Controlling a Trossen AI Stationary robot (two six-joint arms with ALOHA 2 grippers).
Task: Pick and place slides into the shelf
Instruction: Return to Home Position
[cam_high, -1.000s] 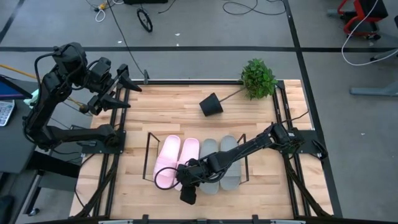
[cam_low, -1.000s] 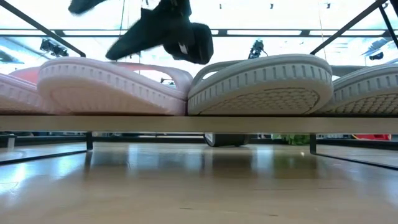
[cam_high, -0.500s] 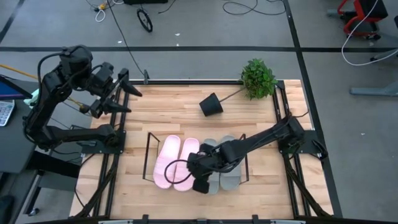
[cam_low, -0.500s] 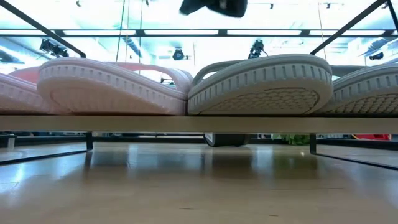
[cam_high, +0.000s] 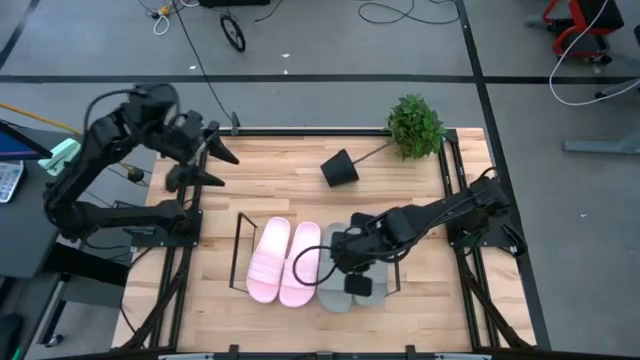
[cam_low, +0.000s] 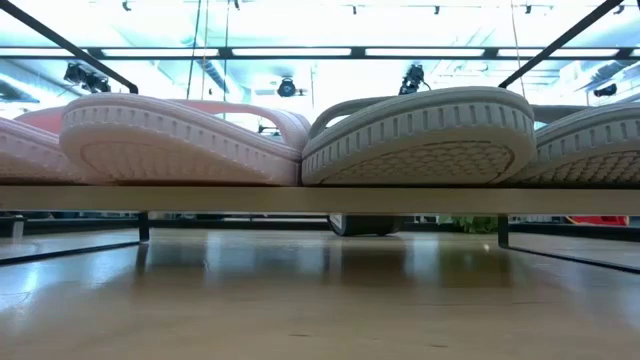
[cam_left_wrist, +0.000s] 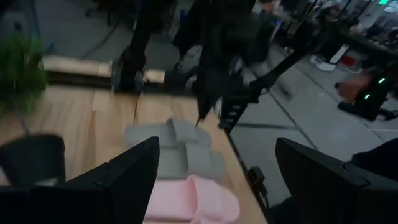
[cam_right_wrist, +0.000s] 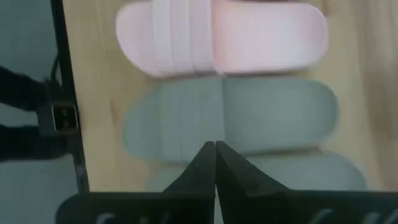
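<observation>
Pale wood-plank bench (cam_high: 270, 190), black rails round it. Low view is level with the slides' ends: rounded foam soles with ribbed rims and stippled tread, pink slides (cam_low: 180, 140) beside grey slides (cam_low: 420, 135), touching, all on the flat bar of the thin black wire shelf (cam_low: 320, 198).

High view adds the layout. Four slides sit side by side in the shelf, toward the bench edge opposite the tipped black pot (cam_high: 339, 169) — pink pair nearer the left edge, grey pair nearer the right.

Right wrist view: my right pincer (cam_right_wrist: 216, 149) is over the grey pair, fingers pressed tip to tip, nothing in them. The pink strap is wide and ridged, the grey one smooth.

My left pincer (cam_high: 226, 170) is above the bench's left corner on the pot side — fingers spread wide, empty. Its wrist view looks across at the slides, with my right arm (cam_left_wrist: 224, 50) beyond.
</observation>
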